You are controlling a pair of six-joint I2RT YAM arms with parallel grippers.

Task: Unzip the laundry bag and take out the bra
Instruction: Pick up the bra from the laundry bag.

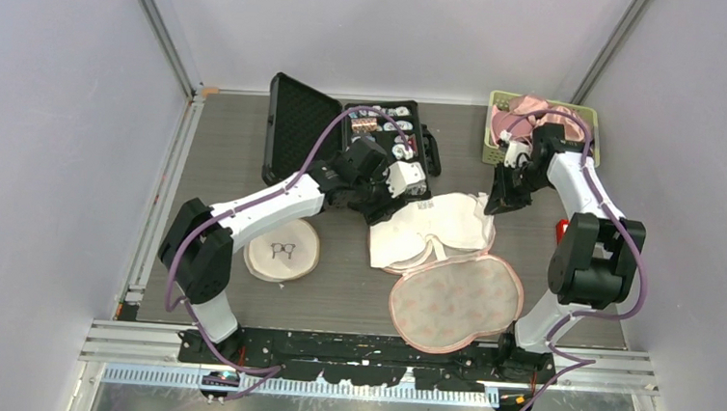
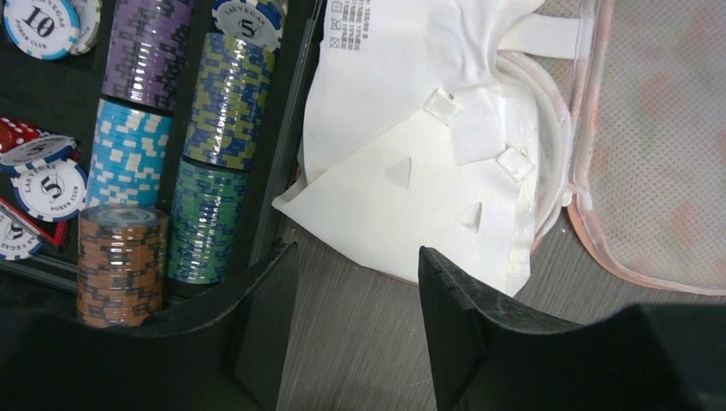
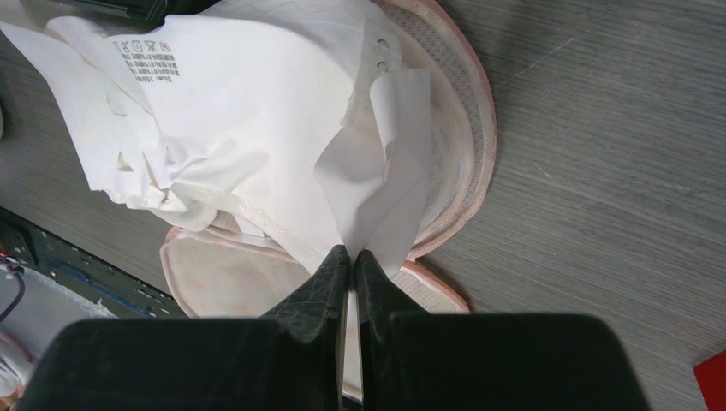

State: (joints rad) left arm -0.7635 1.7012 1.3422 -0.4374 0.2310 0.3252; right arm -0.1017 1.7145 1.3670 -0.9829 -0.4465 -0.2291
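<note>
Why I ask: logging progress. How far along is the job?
Done: the laundry bag lies unzipped, open. In hand: the right gripper pinches a flap of the bra; the left gripper hangs open nearby. Left: lifting the bra off the bag.

You have, left to right: multicoloured poker-chip stacks (image 2: pixel 167 154) in a black case (image 2: pixel 285 128); white fabric bra (image 2: pixel 402 128); pink-edged mesh laundry bag (image 2: pixel 659 163). Below, left gripper (image 2: pixel 358 257), jaws apart.
</note>
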